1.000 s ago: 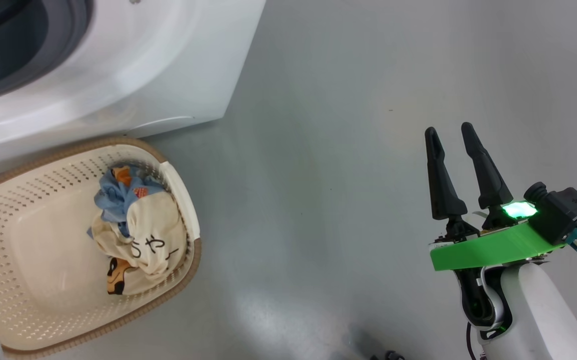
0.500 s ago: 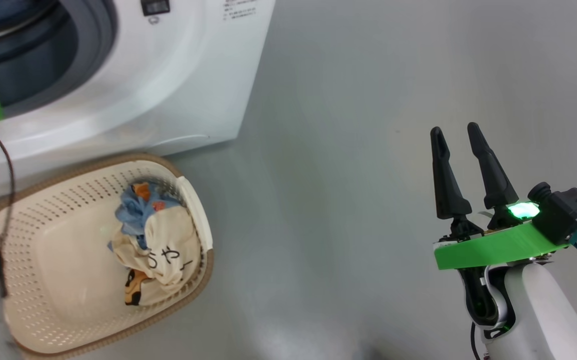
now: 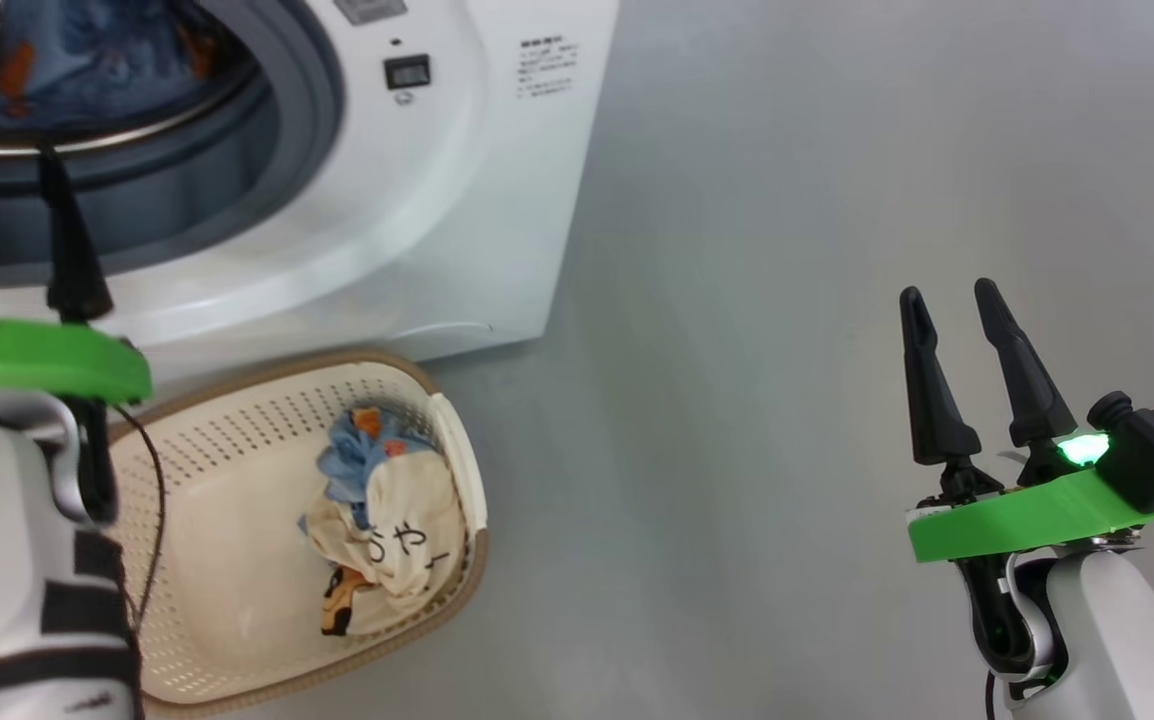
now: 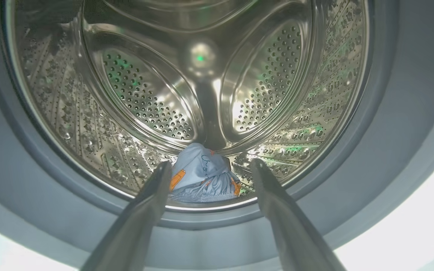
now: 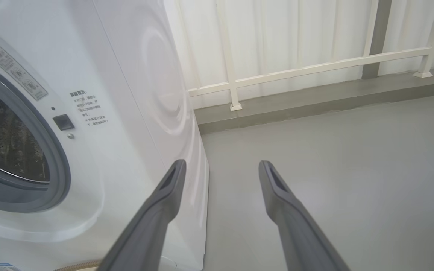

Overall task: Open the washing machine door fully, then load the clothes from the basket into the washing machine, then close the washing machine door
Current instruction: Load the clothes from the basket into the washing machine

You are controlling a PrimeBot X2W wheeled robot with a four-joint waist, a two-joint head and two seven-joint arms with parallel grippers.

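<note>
Fingers of my left gripper (image 4: 210,164) stand spread wide, released, with nothing clasped between them. They point straight into the mouth of the washing machine (image 3: 437,200). Just past their tips and framed in the gap between them lies a blue garment (image 4: 202,177) with orange patches. It rests on the bottom of the perforated steel drum (image 4: 145,94) and is not in my grip. Around the drum, ringing my fingers on all sides, runs the grey rubber gasket (image 4: 390,131), and beyond that comes the white front of the machine.

Back from this gripper, below my left wrist, the basket (image 3: 237,440) stands on the grey floor (image 3: 787,300), right at the foot of the machine. The clothes (image 3: 387,530) lie bundled in the end of it that is farther from my left arm. They are a blue piece and a cream piece with black characters and an orange-brown print partly over it.

My right gripper (image 3: 949,292) is likewise released and bare, its fingers parted over open floor, well apart from the basket. To the left of it rises the machine's front corner, with a small dark latch socket (image 5: 63,122) and printed text beside the opening. Far ahead of its fingertips a cream railing (image 5: 314,67) runs along a pale wall.
</note>
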